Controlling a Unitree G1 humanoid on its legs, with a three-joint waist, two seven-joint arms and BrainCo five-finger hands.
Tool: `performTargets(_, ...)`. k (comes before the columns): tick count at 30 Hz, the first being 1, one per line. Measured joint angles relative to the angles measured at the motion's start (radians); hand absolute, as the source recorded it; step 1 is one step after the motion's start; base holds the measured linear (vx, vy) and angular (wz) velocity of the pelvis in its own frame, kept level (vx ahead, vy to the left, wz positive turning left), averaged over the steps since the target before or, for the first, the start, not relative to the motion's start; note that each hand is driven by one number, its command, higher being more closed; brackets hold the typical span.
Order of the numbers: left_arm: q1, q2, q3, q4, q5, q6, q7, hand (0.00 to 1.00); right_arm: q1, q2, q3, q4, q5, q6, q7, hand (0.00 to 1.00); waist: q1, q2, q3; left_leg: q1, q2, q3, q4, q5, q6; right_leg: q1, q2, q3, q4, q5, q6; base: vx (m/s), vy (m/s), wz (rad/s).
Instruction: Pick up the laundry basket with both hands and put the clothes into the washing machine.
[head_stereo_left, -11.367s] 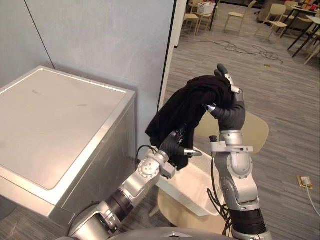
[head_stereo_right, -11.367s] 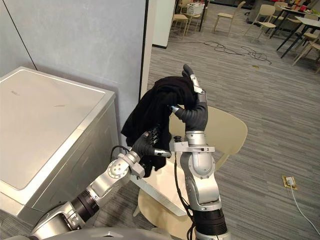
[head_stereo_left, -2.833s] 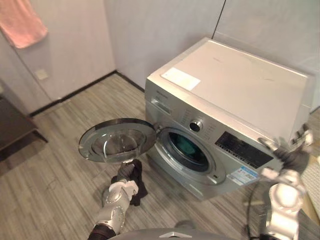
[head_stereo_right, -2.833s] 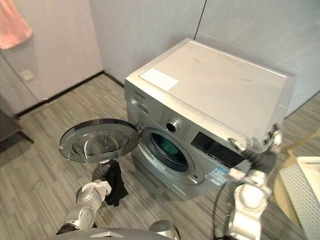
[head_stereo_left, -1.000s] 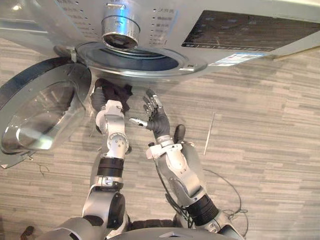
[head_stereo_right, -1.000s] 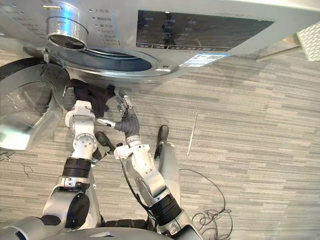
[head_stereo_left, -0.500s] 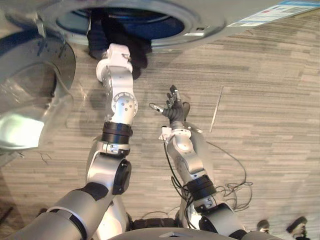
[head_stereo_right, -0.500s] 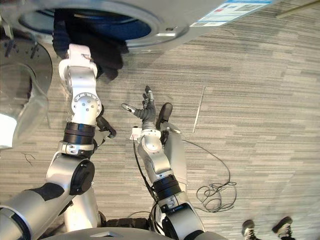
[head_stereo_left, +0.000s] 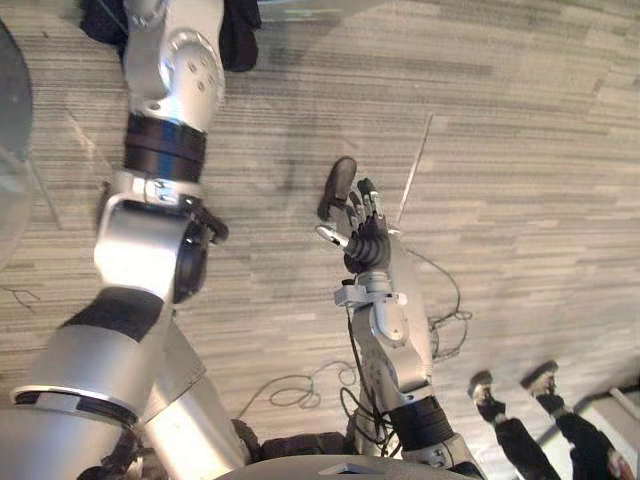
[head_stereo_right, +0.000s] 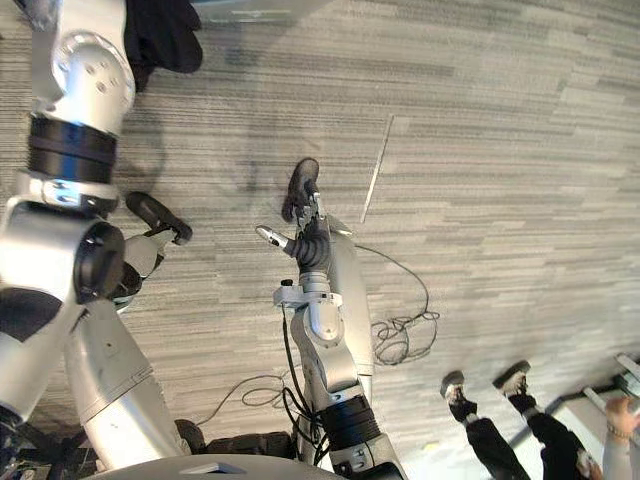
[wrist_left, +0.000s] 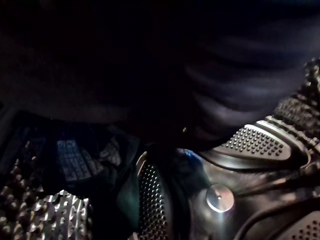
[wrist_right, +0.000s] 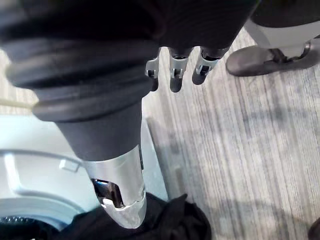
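Quick look around first: a person's legs in dark trousers and shoes (head_stereo_right: 480, 400) sit in the lower right of the head view, well apart from both your arms. A thin pale strip (head_stereo_left: 415, 170) lies on the grey wood-plank floor (head_stereo_left: 520, 120) just past your right hand (head_stereo_left: 365, 245). What looks like the curved rim of the round glass washer door (head_stereo_left: 6, 140) clips the left edge. Your right hand hangs mid-frame over bare floor with the fingers straight and close together and the thumb stuck out sideways, so it's wide open with nothing in it. Your silver-grey left arm (head_stereo_left: 165, 80) runs up off the top left of the frame, and the black cloth garment (head_stereo_right: 165, 35) is bunched round its end up there. I can't tell what kind of hold the left hand has, it's buried in the cloth. From the left wrist camera you're looking into the perforated shiny steel drum (wrist_left: 65, 220) with its dimpled grey paddle (wrist_left: 255, 142), and the black garment hangs across the drum in front of the lens. The right wrist camera catches the pale silver washing machine front (wrist_right: 30, 165) with the same black cloth spilling right beside it.
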Motion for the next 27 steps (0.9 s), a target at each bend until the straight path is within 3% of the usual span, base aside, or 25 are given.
performTargets(4,-0.059,0.013,-0.054,0.016,0.005,0.002,0.002,1.0,0.012,0.001,-0.022,-0.001,0.071,-0.019,0.001,0.0,0.0,0.0,0.0,-0.01,0.02,0.031,0.002,0.0,0.001,-0.015,0.0,-0.007,-0.001,0.0,0.0,0.0,0.033,-0.02)
performTargets(7,-0.1,0.041,-0.094,0.029,0.055,0.038,0.013,1.0,0.013,0.0,-0.035,-0.029,0.097,-0.033,-0.01,0.0,-0.001,0.0,0.0,-0.004,0.023,0.051,-0.002,0.003,0.006,-0.019,-0.001,-0.004,-0.001,0.0,0.0,0.0,0.019,0.02)
performTargets(10,-0.234,0.121,-0.172,0.051,0.045,0.095,0.006,1.0,0.052,-0.008,-0.066,-0.129,0.122,-0.038,-0.015,0.0,0.0,0.0,0.0,-0.007,0.016,0.097,-0.034,0.015,0.024,-0.051,-0.009,0.005,-0.013,0.005,-0.004,-0.02,0.016,0.13)
performTargets(14,-0.412,0.245,-0.253,0.002,-0.074,0.098,-0.002,1.0,0.162,-0.05,-0.125,-0.205,0.174,-0.045,-0.002,0.0,-0.005,0.0,0.0,-0.008,-0.023,0.129,-0.125,0.067,0.027,-0.059,-0.014,-0.004,-0.09,0.048,-0.01,-0.04,0.023,0.19)
performTargets(16,-0.477,0.344,-0.33,-0.199,-0.179,0.036,0.017,1.0,0.272,-0.07,-0.186,-0.234,0.192,-0.043,-0.001,0.0,-0.005,0.0,0.0,-0.008,-0.056,0.139,-0.194,0.111,0.027,-0.059,-0.019,-0.015,-0.136,0.072,-0.014,-0.05,-0.005,0.36)
performTargets(18,-0.521,0.434,-0.412,-0.22,-0.158,0.002,0.086,1.0,0.358,-0.126,-0.214,-0.224,0.235,-0.028,0.01,0.0,-0.028,0.001,0.0,-0.003,-0.1,0.143,-0.265,0.159,0.03,-0.059,-0.036,-0.03,-0.163,0.083,-0.021,-0.07,-0.034,0.5)
performTargets(20,-0.526,0.435,-0.422,-0.219,-0.115,-0.006,0.133,1.0,0.369,-0.183,-0.226,-0.193,0.261,-0.022,0.045,0.0,-0.049,0.001,0.0,0.002,-0.131,0.143,-0.313,0.192,0.032,-0.058,-0.045,-0.042,-0.176,0.091,-0.026,-0.07,-0.05,0.42)
performTargets(22,-0.522,0.428,-0.464,-0.205,-0.074,-0.03,0.169,1.0,0.357,-0.233,-0.229,-0.156,0.272,-0.01,0.072,0.0,-0.042,0.001,0.0,0.009,-0.137,0.144,-0.34,0.208,0.031,-0.051,-0.037,-0.047,-0.202,0.104,-0.03,-0.07,-0.052,0.08)
performTargets(23,-0.509,0.409,-0.511,-0.201,-0.036,-0.056,0.171,0.0,0.332,-0.256,-0.231,-0.13,0.295,-0.008,0.077,0.0,-0.036,0.001,0.0,0.014,-0.137,0.143,-0.345,0.212,0.03,-0.044,-0.034,-0.048,-0.206,0.109,-0.031,-0.07,-0.052,-0.05)
performTargets(25,-0.497,0.381,-0.576,-0.131,0.074,-0.042,0.129,0.0,0.292,-0.259,-0.248,-0.117,0.334,-0.012,0.087,0.0,-0.026,0.001,0.0,0.023,-0.131,0.14,-0.337,0.212,0.031,-0.029,-0.031,-0.05,-0.208,0.111,-0.033,-0.06,-0.046,-0.09)
performTargets(27,-0.485,0.376,-0.663,-0.072,0.243,0.013,0.044,0.0,0.252,-0.248,-0.27,-0.122,0.369,-0.028,0.098,0.0,-0.023,0.002,0.0,0.032,-0.12,0.132,-0.325,0.209,0.032,-0.006,-0.021,-0.054,-0.219,0.119,-0.033,-0.08,-0.048,-0.2)
